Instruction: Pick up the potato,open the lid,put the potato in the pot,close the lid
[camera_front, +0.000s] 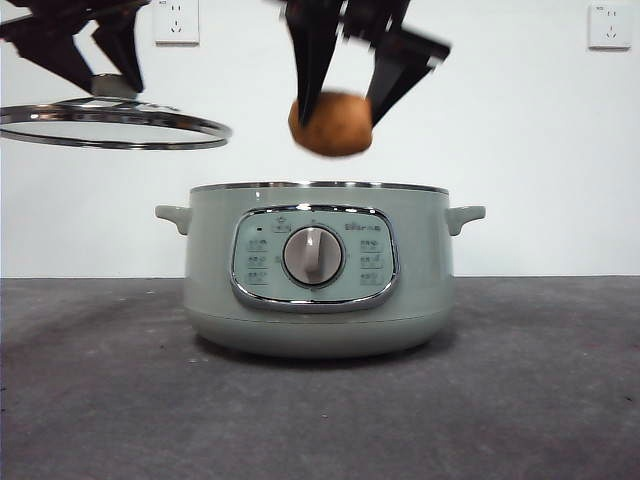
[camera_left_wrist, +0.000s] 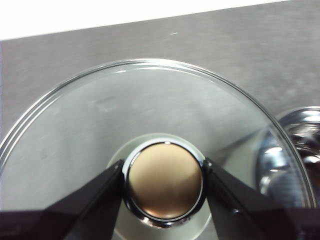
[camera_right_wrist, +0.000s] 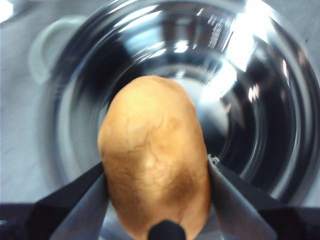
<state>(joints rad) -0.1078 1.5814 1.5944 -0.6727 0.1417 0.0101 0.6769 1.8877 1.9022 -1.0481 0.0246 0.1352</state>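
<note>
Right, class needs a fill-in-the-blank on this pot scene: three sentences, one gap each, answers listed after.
1. The right hand holds the ____ above the open pot.
2. The left hand grips the lid by its ____.
3. The lid is held in the air, off to one side of the ____.

Missing words: potato; knob; pot

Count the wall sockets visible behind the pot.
2. One wall socket is at upper left, above the raised lid, partly cut by the frame top. The other wall socket is at upper right. More could sit behind the arms.
</note>
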